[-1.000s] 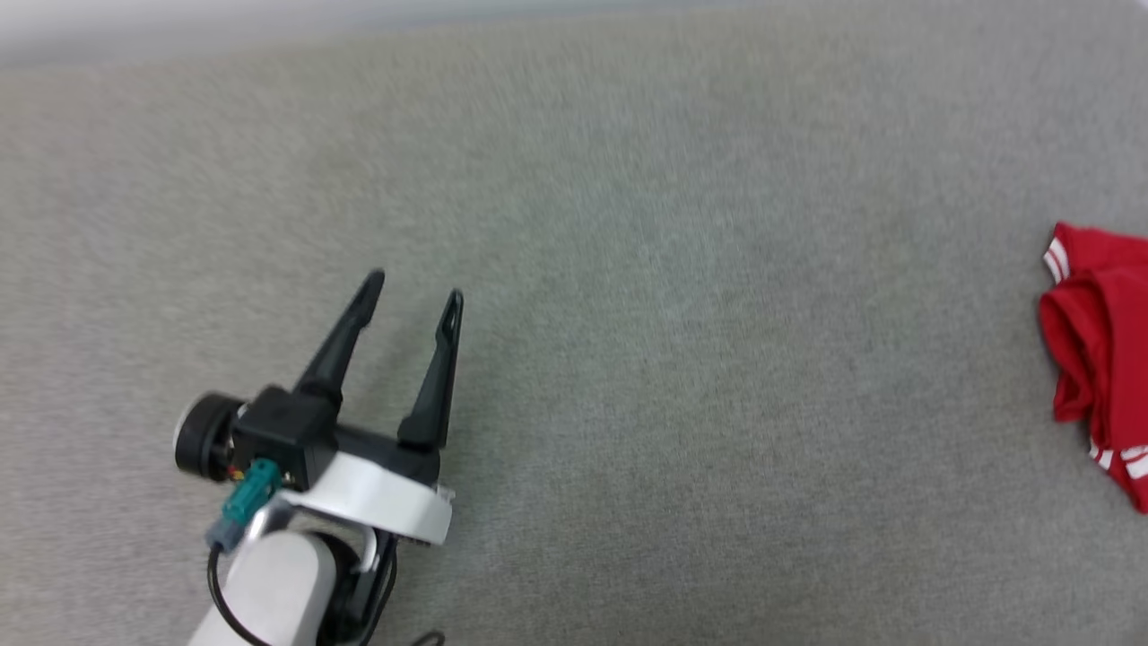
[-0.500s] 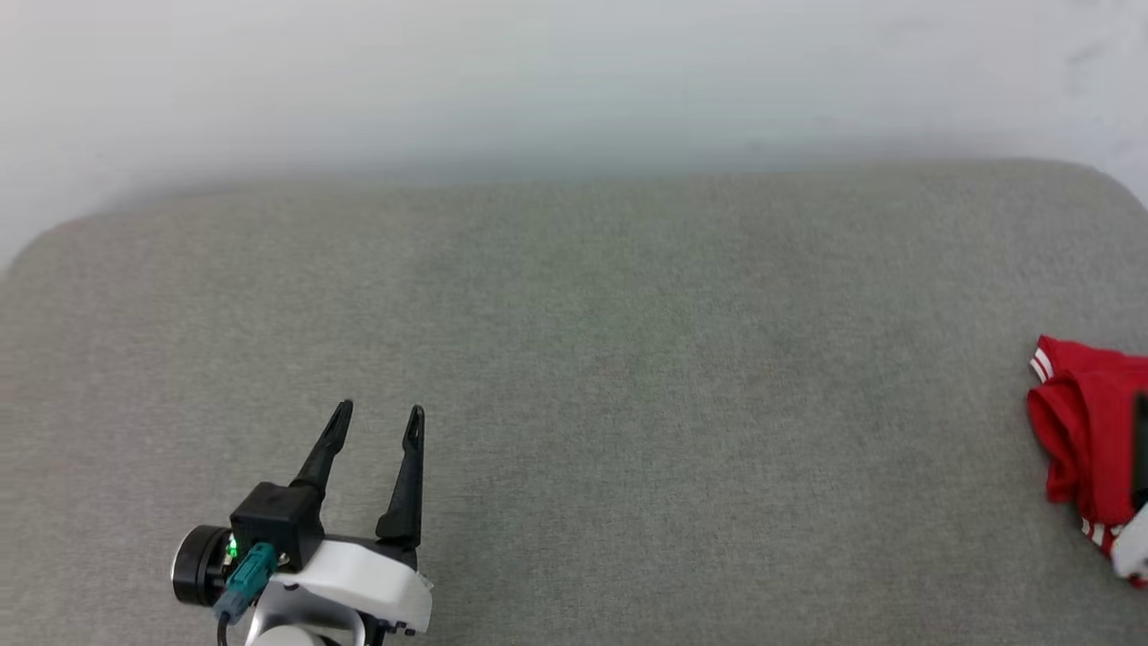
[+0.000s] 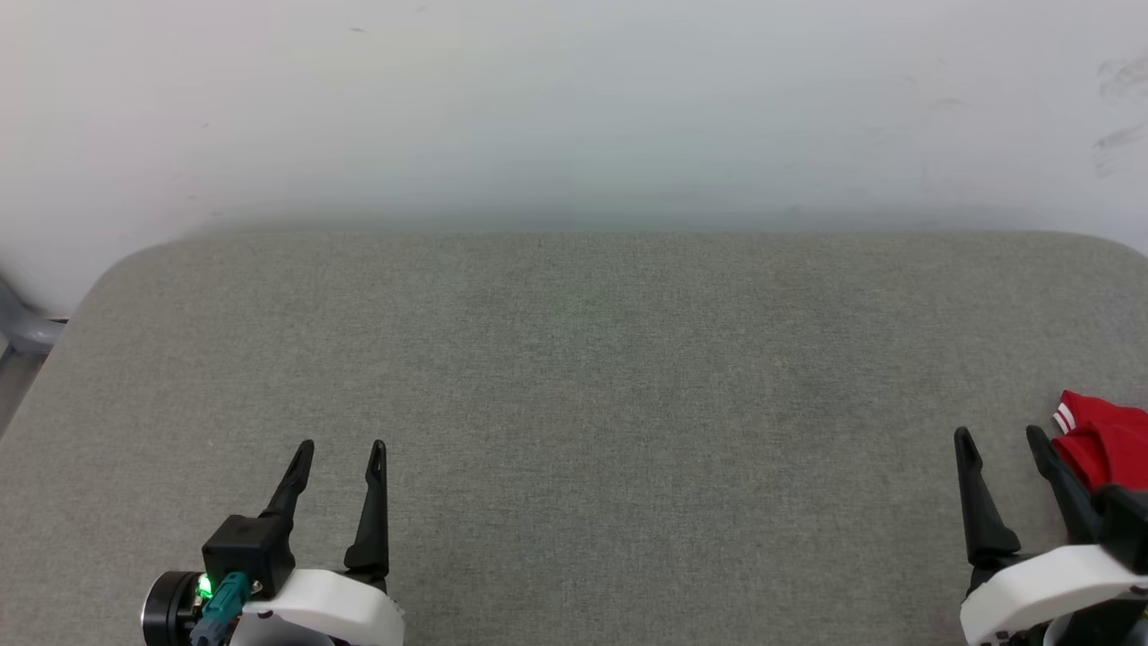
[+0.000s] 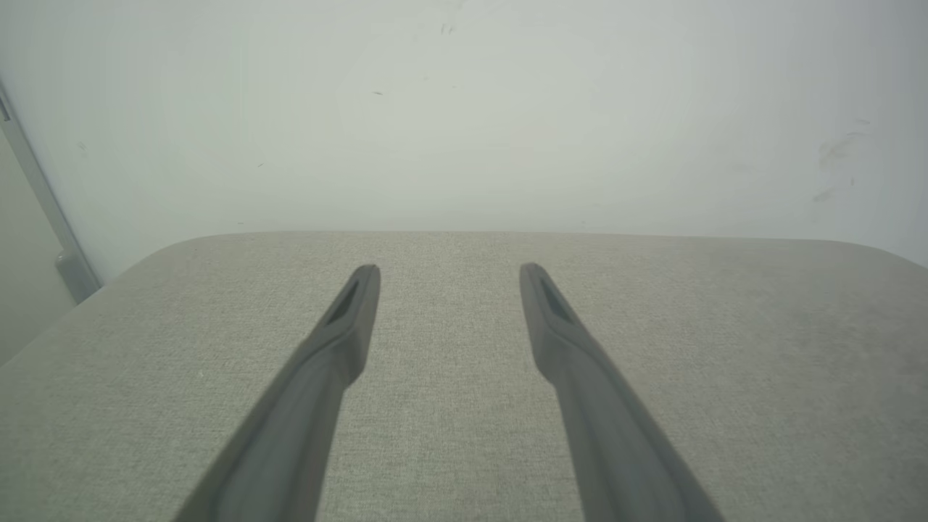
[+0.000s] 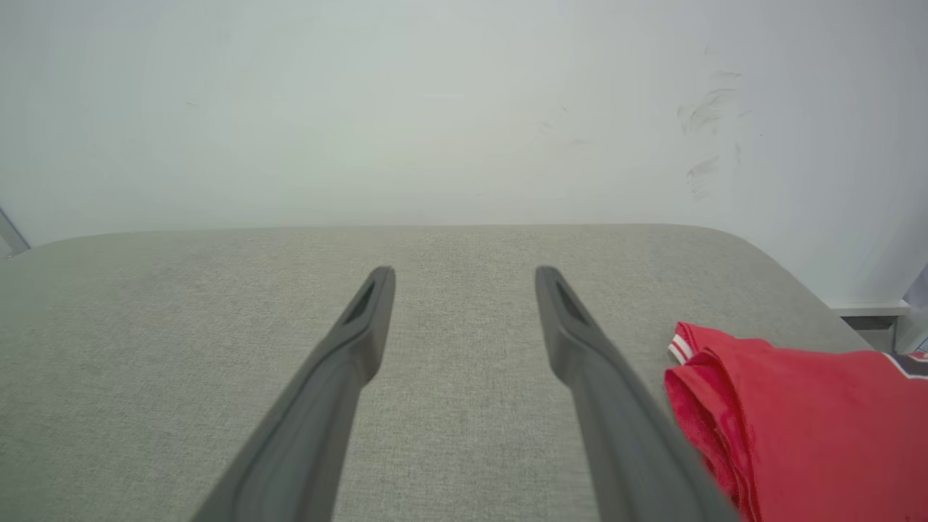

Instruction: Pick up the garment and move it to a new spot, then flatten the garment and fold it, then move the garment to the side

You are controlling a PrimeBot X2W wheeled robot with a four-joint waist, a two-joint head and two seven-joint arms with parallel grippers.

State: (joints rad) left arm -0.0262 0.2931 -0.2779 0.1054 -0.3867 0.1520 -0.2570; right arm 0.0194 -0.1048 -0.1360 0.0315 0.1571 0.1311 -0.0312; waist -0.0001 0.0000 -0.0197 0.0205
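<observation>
The garment (image 3: 1108,444) is a bright red folded bundle with a white-striped edge, lying at the far right of the grey padded table (image 3: 592,377). In the right wrist view the garment (image 5: 805,413) lies just right of my right gripper (image 5: 464,279), apart from its fingers. My right gripper (image 3: 1000,441) stands open and empty at the lower right, beside the garment. At the lower left my left gripper (image 3: 343,451) is open and empty over bare table. In the left wrist view the left gripper (image 4: 449,272) points toward the wall.
A pale wall (image 3: 574,108) rises behind the table's far edge. A grey post (image 3: 22,327) shows past the table's rounded left corner. In the right wrist view the table's right edge (image 5: 812,297) ends near a ledge.
The head camera has tilted up, bringing the wall and the right gripper into view. The left gripper now sits lower in the view. The garment lies as before.
</observation>
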